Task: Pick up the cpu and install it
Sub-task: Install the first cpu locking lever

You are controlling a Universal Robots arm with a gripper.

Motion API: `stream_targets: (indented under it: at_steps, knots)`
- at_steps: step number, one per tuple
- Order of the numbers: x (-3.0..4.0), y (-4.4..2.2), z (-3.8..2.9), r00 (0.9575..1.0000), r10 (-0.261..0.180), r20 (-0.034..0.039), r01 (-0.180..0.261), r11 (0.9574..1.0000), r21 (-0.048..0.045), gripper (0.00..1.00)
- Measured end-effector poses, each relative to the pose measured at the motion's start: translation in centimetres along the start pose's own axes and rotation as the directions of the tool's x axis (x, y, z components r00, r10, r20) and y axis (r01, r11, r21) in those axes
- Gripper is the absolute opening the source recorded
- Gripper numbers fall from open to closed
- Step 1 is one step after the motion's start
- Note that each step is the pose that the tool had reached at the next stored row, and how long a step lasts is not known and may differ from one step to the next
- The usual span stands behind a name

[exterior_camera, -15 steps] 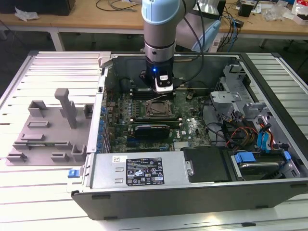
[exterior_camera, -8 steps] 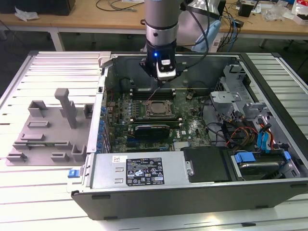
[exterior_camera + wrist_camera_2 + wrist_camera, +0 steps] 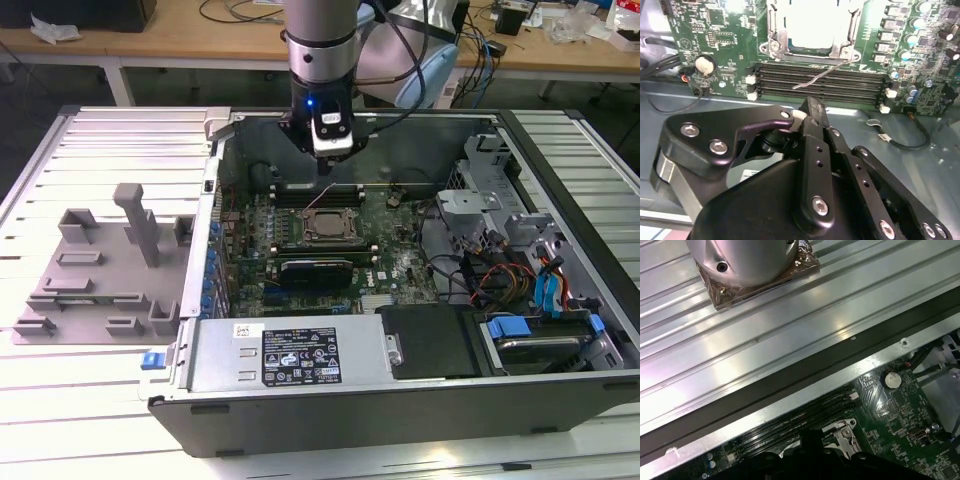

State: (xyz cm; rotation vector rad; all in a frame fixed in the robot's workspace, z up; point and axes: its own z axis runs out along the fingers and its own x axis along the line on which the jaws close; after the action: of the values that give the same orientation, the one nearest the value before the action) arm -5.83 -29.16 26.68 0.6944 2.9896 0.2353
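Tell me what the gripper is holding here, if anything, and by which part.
Nothing is held. The gripper hangs shut and empty over the memory slots, while the cpu already lies in the socket frame.

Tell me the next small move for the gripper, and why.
Probably ease the black gripper toward the thin bent wire lever, which juts from the socket out over the black memory slots. The small square silvery-white cpu already seems to lie inside the metal socket frame, and the gripper hangs close beside that lever.
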Motion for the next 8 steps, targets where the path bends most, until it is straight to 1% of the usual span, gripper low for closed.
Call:
stream_targets:
  at_steps: [1, 3, 8]
  knots:
    - [0.24, -0.16, 0.03, 1.0, 0.0, 0.0008, 0.0, 1.0, -0.0005, 0.11]
    - [0.47, -0.3, 0.08, 1.0, 0.0, 0.0014, 0.0, 1.0, -0.0003, 0.11]
    - [0.48, -0.31, 0.15, 1.0, 0.0, 0.0015, 0.0, 1.0, -0.0009, 0.11]
